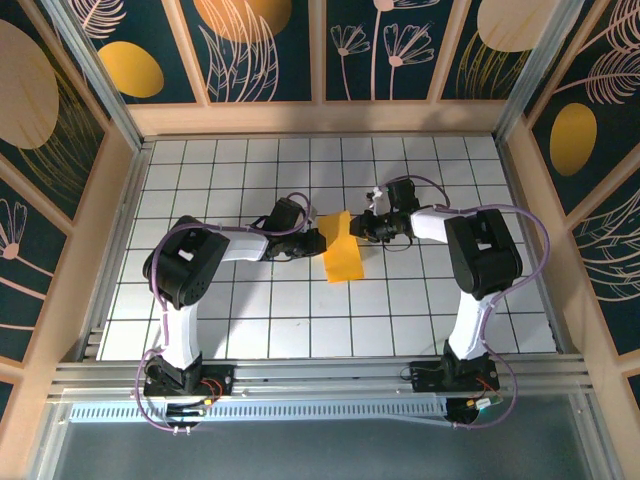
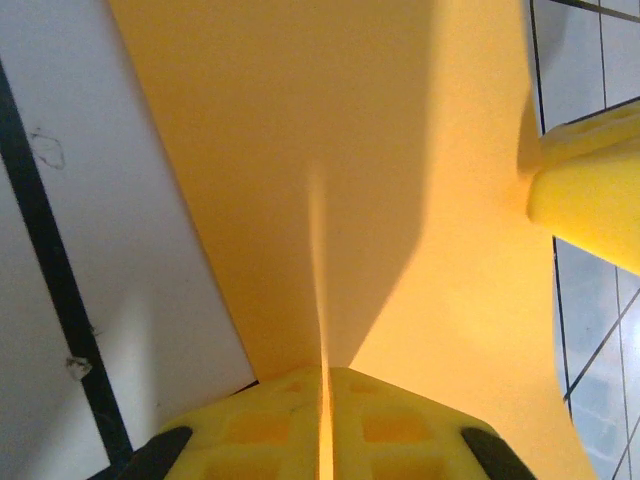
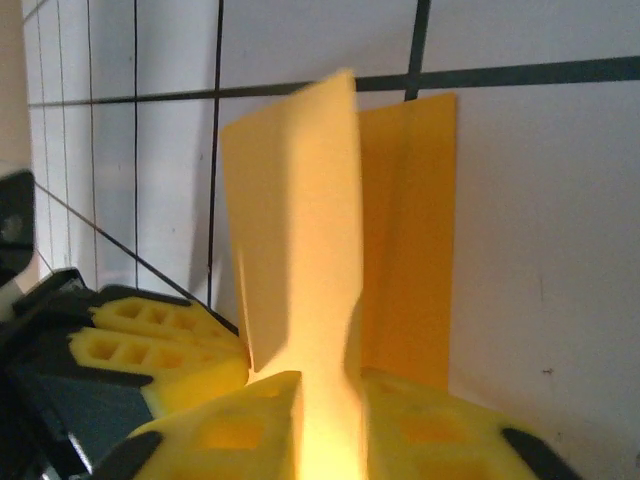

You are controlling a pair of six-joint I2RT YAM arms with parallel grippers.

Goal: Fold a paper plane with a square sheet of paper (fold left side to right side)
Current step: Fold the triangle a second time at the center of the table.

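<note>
The square sheet of paper is orange-yellow and lies mid-table as a narrow strip, with its upper part lifted. My left gripper meets it from the left. In the left wrist view my left gripper is shut on the thin edge of the paper. My right gripper comes in from the right. In the right wrist view a raised flap of the paper runs down between the yellow fingers of my right gripper, which is closing on it. A flat layer lies behind.
White tiles with dark grid lines cover the table. Wooden walls with dark floral panels close it in at the back and sides. A metal rail carrying the arm bases runs along the near edge. The two grippers' fingertips are close together over the paper.
</note>
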